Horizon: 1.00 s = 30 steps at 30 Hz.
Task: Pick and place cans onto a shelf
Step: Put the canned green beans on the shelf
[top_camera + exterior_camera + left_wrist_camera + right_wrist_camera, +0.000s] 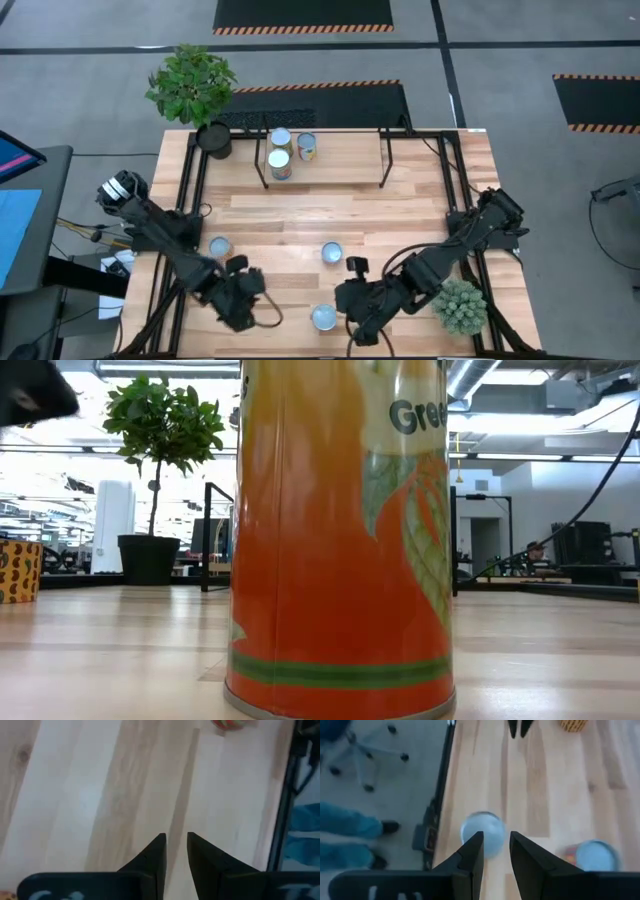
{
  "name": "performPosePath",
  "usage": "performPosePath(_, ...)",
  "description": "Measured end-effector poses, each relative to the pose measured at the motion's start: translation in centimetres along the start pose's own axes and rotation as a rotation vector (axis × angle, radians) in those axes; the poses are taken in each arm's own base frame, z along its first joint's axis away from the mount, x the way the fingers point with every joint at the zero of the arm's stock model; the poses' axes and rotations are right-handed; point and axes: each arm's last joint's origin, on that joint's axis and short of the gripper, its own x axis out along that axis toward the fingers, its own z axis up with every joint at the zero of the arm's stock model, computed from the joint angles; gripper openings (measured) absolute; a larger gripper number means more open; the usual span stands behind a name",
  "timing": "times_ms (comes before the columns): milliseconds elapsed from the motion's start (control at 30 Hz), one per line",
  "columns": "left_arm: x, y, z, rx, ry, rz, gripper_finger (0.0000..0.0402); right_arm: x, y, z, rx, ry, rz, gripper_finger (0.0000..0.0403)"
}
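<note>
Three cans (290, 152) stand close together on the shelf (330, 150) at the far edge of the table (400, 215), toward its left half: all upright with pale tops. Three more cans stand loose on the near half of the boards: one (219, 247) on the left just beside the left arm, one (331, 253) near the middle, and one (323, 317) at the near edge between the two grippers. That last can fills the low view as a tall orange tin (340, 540) with a green band, standing upright. The left gripper (243, 297) hangs over bare wood to its left, fingers (155, 857) drawn to a narrow gap and holding nothing. The right gripper (360, 312) sits just right of the near-edge can; from its wrist a pale-topped can (482, 833) shows just beyond its fingers (472, 855), which are also narrowly parted and empty, with another can (592, 855) off to one side. A potted plant (192, 88) stands at the far left corner, and a pale green bushy plant (460, 305) at the near right.
</note>
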Motion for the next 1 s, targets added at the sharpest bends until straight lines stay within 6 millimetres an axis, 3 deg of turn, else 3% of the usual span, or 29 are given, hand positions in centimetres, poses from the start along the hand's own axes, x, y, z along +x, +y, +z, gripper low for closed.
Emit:
performPosePath(267, -1.1, -1.9, -3.2, 0.038, -0.061, -0.011, 0.0064, 3.4, -1.1, -0.4, 0.134, -0.072, 0.009, 0.0118)
performPosePath(633, -1.4, -1.9, -4.1, 0.088, -0.061, 0.021, 0.0064, 9.9, -1.1, -2.8, 0.093, 0.097, -0.004, 0.0118)
performPosePath(1000, -1.4, -1.9, -4.2, 0.095, -0.055, 0.019, 0.0064, 10.6, -1.7, -3.1, 0.078, 0.133, -0.031, 0.0118)
